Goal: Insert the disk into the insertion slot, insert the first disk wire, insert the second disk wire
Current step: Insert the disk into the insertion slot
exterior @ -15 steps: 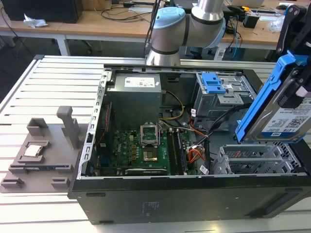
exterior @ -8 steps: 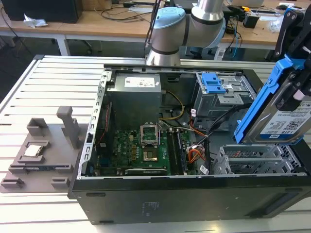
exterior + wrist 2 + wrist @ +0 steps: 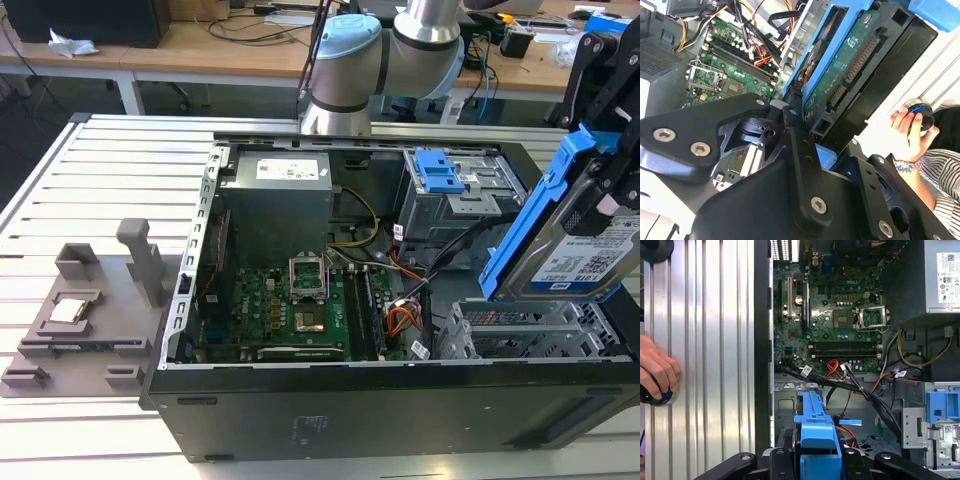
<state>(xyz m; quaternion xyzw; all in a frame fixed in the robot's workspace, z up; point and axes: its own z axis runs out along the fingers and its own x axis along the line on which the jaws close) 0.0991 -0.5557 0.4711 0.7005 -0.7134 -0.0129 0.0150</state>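
My gripper (image 3: 603, 190) is shut on the disk (image 3: 588, 252), a silver drive with a white label in a blue caddy (image 3: 540, 215). It holds the disk tilted in the air at the exterior view's right, just above the insertion slot (image 3: 520, 335), a low silver perforated cage in the open computer case. In the second wrist view the black fingers (image 3: 799, 145) clamp the caddy edge and the disk (image 3: 845, 65) shows its green circuit side. The first wrist view has the caddy (image 3: 815, 422) over the cage, with loose black and orange wires (image 3: 840, 382) lying across the case beside it.
A taller grey cage with a blue latch (image 3: 450, 185) stands behind the slot. The motherboard (image 3: 290, 310) and power supply (image 3: 275, 195) take up the case's other side. A grey fixture (image 3: 90, 310) lies on the slatted table. A person's hand (image 3: 657, 372) rests on a knob.
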